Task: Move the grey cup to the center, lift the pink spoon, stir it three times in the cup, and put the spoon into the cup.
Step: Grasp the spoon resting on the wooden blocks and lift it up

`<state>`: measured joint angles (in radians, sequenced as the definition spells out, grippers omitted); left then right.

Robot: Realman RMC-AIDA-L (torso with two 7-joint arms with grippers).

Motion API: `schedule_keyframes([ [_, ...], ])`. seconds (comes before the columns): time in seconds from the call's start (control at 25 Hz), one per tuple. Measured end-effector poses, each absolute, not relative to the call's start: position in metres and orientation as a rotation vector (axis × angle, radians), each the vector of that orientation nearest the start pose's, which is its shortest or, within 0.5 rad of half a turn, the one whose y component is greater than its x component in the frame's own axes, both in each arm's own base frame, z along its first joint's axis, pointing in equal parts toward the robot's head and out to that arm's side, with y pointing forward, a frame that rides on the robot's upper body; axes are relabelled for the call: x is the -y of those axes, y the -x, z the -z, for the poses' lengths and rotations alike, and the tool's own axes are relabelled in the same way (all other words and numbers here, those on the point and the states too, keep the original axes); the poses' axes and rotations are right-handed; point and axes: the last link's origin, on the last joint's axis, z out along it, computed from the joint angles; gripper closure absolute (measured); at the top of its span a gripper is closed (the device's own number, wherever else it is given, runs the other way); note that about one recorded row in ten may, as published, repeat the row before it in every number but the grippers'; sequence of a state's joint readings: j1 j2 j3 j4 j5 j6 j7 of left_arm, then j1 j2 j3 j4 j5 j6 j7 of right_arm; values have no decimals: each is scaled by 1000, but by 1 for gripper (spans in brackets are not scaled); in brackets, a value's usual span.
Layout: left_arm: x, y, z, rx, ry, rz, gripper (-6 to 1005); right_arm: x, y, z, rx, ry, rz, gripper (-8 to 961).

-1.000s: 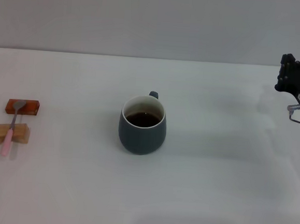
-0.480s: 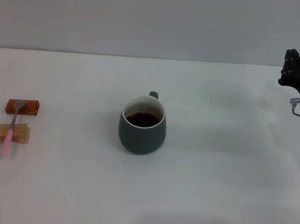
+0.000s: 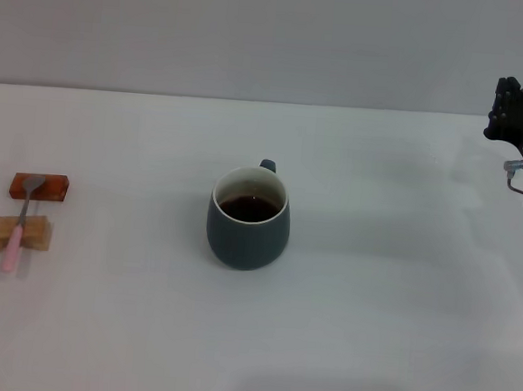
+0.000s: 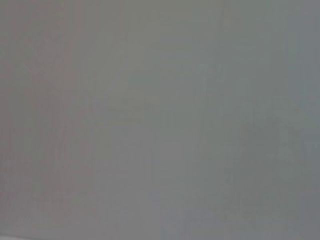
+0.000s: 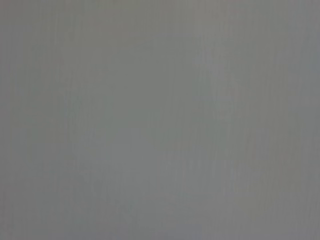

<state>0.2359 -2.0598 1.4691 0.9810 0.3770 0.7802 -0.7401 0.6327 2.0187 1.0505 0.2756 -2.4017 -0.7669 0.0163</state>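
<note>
With the grey cup (image 3: 249,217) mid-table, spoon pickup seems next, needing the unseen left gripper at the pink spoon (image 3: 19,224) by the left edge; right gripper (image 3: 513,111) grip undeterminable.

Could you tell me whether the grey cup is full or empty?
Partly full: dark brown liquid shows inside the grey cup, below its cream rim.
</note>
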Motion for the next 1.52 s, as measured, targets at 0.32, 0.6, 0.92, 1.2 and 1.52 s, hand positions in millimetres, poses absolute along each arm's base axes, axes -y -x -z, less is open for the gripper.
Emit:
schedule_keyframes([
  [0.32,-228,358,-45,849,1550,600,167,-422,-280,10,-516,1713,-524,920],
  [0.6,-230,354,-31,914,1552,618,174,-423,-278,10,-514,1712,-527,921],
  [0.92,-229,358,-14,977,1566,614,181,-424,-277,10,-507,1715,-527,920],
  [1.2,-229,354,-5,993,1587,627,188,-425,-277,10,-503,1717,-526,921],
  [1.52,-232,359,-17,939,1524,601,195,-425,-277,10,-502,1718,-526,921],
])
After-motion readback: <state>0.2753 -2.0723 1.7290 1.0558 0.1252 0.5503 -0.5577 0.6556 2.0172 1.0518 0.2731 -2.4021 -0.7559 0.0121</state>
